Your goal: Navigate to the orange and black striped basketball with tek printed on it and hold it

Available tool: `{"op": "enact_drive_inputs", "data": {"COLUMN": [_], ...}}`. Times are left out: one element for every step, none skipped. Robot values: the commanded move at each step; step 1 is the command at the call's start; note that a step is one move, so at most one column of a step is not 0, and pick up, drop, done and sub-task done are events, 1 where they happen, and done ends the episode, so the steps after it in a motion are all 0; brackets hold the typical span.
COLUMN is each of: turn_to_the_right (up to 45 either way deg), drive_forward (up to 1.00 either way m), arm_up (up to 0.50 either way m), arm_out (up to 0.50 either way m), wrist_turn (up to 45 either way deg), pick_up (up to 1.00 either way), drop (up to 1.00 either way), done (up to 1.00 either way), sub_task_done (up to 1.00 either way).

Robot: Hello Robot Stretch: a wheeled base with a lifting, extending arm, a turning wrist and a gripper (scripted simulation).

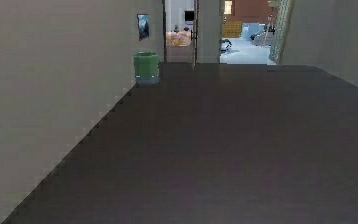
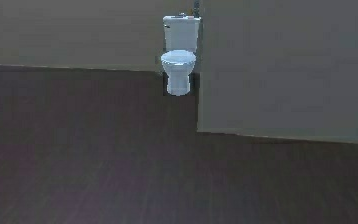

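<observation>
A dark floor (image 1: pixel 207 150) runs ahead in the forward view to a far end with two doorways. A plain grey wall (image 1: pixel 57 80) runs along the forward view's left, and at its far end a green bin (image 1: pixel 146 67) stands on the floor, just beside the wall. A small framed picture (image 1: pixel 143 25) hangs above the bin. Through the left doorway (image 1: pixel 180 20) a pale orange shape (image 1: pixel 177 41) shows, too small to name; I cannot tell whether it is the basketball, so I cannot tell where the basketball is. The right doorway (image 1: pixel 245 55) opens on a bright room with a pale bluish floor and some small things I cannot make out. In the arm side view a white toilet (image 2: pixel 178 60) stands upright against a far wall, its tank behind the bowl, just beside the edge of a nearer grey partition wall (image 2: pixel 287 80) that takes up the arm side view's right. The state of the jaws cannot be told, nor how any of these things lie from them.
</observation>
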Motion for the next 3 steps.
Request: {"op": "enact_drive_inputs", "data": {"turn_to_the_right": [15.0,0.0,0.0], "drive_forward": [0.0,1.0,1.0], "arm_up": [0.0,0.0,0.0], "arm_out": [0.0,0.0,0.0], "wrist_turn": [0.0,0.0,0.0], "pick_up": [0.0,0.0,0.0], "drop": [0.0,0.0,0.0], "done": [0.0,0.0,0.0], "sub_task_done": [0.0,0.0,0.0]}}
